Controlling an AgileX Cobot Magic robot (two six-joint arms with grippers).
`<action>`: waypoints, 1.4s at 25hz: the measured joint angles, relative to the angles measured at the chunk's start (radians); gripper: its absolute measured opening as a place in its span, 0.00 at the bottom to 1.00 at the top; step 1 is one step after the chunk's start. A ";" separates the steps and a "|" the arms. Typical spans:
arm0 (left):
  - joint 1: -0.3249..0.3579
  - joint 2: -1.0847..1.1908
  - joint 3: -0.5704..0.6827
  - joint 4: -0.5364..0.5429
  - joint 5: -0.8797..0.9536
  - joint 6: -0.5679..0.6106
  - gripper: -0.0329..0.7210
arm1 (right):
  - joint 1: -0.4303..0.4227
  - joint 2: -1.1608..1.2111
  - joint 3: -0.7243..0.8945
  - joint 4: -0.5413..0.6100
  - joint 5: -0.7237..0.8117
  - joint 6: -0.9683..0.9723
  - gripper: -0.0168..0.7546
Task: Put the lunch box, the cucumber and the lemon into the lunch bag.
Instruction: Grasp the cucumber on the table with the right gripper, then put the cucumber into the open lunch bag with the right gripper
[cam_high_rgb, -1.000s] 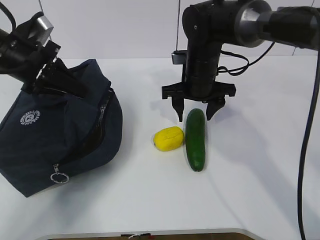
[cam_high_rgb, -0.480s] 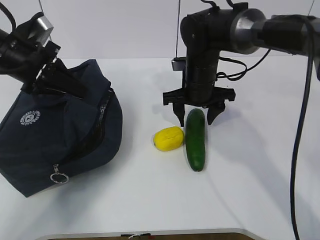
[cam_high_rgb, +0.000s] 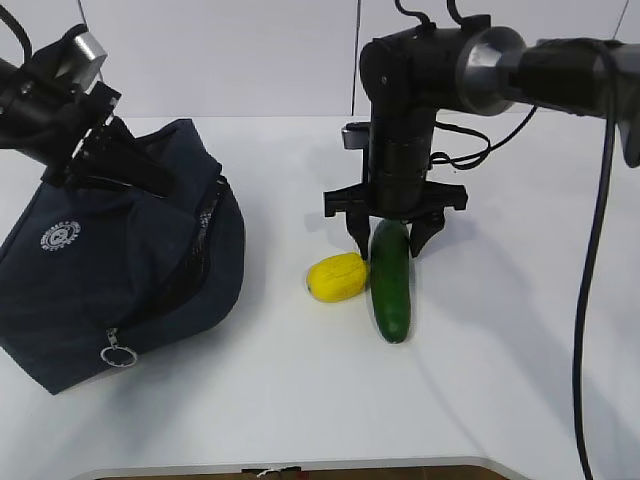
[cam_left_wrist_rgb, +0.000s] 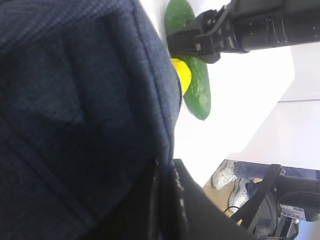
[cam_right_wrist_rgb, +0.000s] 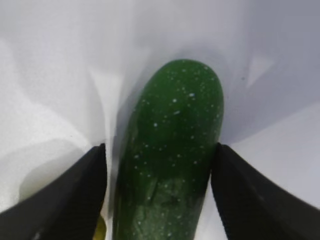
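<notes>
The dark navy lunch bag (cam_high_rgb: 120, 270) slumps at the left of the white table, its zipper mouth gaping toward the middle. My left gripper (cam_high_rgb: 118, 165) is shut on the bag's top edge, and navy fabric (cam_left_wrist_rgb: 75, 100) fills the left wrist view. The yellow lemon (cam_high_rgb: 336, 277) lies beside the dark green cucumber (cam_high_rgb: 390, 290). My right gripper (cam_high_rgb: 389, 249) points straight down over the cucumber's far end, open. One black finger stands on each side of the cucumber (cam_right_wrist_rgb: 170, 155), with a thin gap on the lemon side. The lunch box is out of view.
A metal ring pull (cam_high_rgb: 118, 355) hangs from the zipper at the bag's lower front. The table's front edge (cam_high_rgb: 300, 466) runs along the bottom. The right arm's black cable (cam_high_rgb: 590, 300) hangs down at the far right.
My right gripper has come down over the cucumber's far end, and its fingers have narrowed a little toward it. Left gripper, bag, lemon and cucumber have not moved.
</notes>
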 joint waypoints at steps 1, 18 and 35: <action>0.000 0.000 0.000 0.000 0.000 0.000 0.03 | 0.000 0.000 0.000 0.000 0.000 0.000 0.67; 0.000 0.000 0.000 0.023 0.000 0.000 0.02 | 0.000 -0.006 -0.058 0.079 0.000 -0.088 0.47; 0.000 0.000 0.000 -0.094 0.000 0.002 0.02 | -0.002 -0.063 -0.178 0.443 0.010 -0.340 0.47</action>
